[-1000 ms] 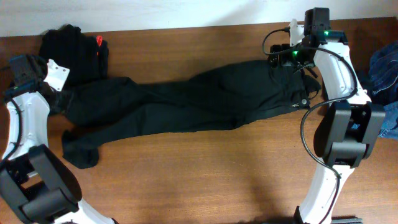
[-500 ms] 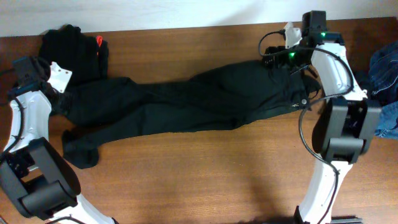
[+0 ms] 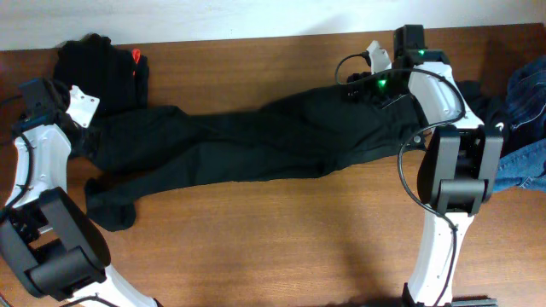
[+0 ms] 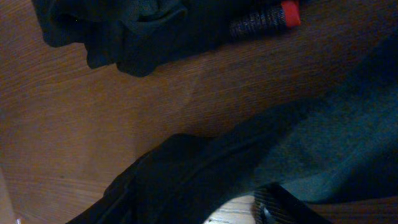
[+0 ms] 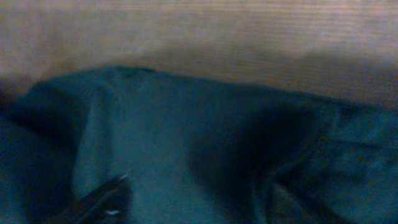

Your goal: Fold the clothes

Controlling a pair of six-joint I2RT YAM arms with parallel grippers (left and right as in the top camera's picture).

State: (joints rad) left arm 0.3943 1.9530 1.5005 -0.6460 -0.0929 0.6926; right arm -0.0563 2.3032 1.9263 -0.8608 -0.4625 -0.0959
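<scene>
Black jeans (image 3: pixel 256 141) lie full length across the table (image 3: pixel 281 247), waist to the right, leg ends to the left. The right gripper (image 3: pixel 363 88) sits over the waistband's far corner, and the left gripper (image 3: pixel 84 126) is at the upper leg end.

The fingers are partly open on either side: each wrist view shows two dark fingertips (image 4: pixel 273 210) over cloth.

Judgement: pinch both layers at each end, lift evenly and keep the cloth taut for a straight fold.

Room: the near side is wide bare wood. The far side is tighter, with a black pile (image 3: pixel 98 72) near the left gripper and blue denim (image 3: pixel 529 102) at the right edge.
</scene>
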